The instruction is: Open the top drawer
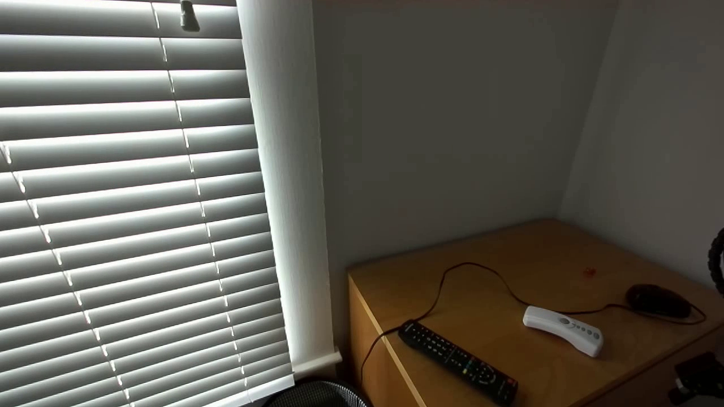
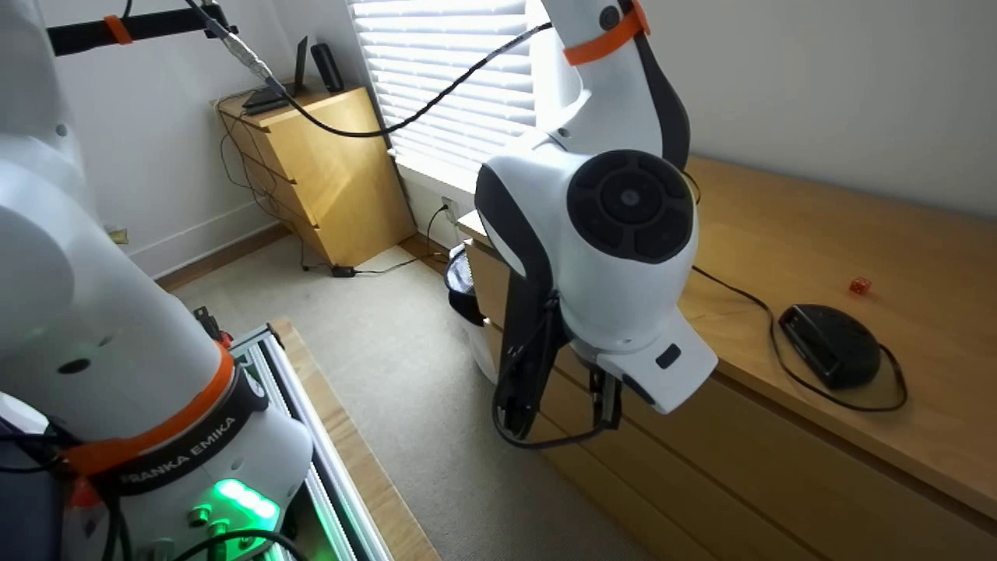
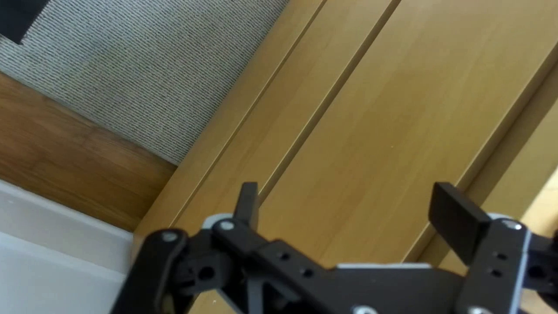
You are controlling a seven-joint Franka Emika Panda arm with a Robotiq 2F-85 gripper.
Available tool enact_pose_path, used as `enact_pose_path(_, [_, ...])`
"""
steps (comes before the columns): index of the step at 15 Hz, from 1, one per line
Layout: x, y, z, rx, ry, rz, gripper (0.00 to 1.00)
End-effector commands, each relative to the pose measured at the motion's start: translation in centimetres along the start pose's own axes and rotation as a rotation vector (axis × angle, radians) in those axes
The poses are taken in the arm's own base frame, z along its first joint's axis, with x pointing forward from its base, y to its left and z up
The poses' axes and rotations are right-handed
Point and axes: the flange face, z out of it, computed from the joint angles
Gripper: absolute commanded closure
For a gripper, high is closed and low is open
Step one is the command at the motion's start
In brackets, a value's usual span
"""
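So, the job is to get the top drawer [image 3: 383, 139] out, and it looks closed to me. In the wrist view it is the wide wooden front that runs from 6 o'clock up to 2 o'clock. I think it is the top one because it lies next to the upper edge. The gripper [image 3: 346, 194] sits across the bottom there, with its two fingers [image 3: 457, 222] spread wide apart and nothing held. I see no knob, so my guess is that one finger must hook into the long gap [image 3: 508, 135], over at 3 o'clock, and tug. The finger on that side lines up near the gap (I can't tell if it touches anything).

In an exterior view the robot arm [image 2: 623, 296] leans by the front edge of the dresser [image 2: 779, 226], and the gripper seems to point down. That is likely to reach the gap from above.

In an exterior view a black remote [image 1: 458, 362] lies on the dresser, with a white remote [image 1: 563, 330] at 2 o'clock from it. Farther along, at 2 o'clock again, sits a black gadget [image 1: 659, 301] near a loose cord [image 1: 467, 263]. The drawer should slide out below them, but a hard yank might shake them.
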Motion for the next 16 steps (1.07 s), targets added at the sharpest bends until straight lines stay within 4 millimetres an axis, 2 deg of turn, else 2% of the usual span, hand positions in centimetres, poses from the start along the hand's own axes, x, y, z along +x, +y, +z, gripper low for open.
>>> enact_pose_path(1, [1.3,-0.8,2.5,0.018,-0.01,-0.011,0.0])
enact_pose_path(2, [1.5,-1.1,2.9,0.019,-0.02,-0.012,0.0])
enact_pose_path(3, [0.8,-1.4,1.9,0.008,-0.015,-0.024,0.0])
enact_pose_path(4, [1.0,-1.6,2.4,0.014,-0.021,-0.027,0.0])
enact_pose_path(9, [1.7,-1.3,2.6,0.037,-0.014,-0.022,0.0])
enact_pose_path(13, [2.1,-0.5,2.8,0.095,-0.031,-0.004,0.0])
enact_pose_path(16, [2.4,0.8,3.0,0.138,-0.044,0.014,0.0])
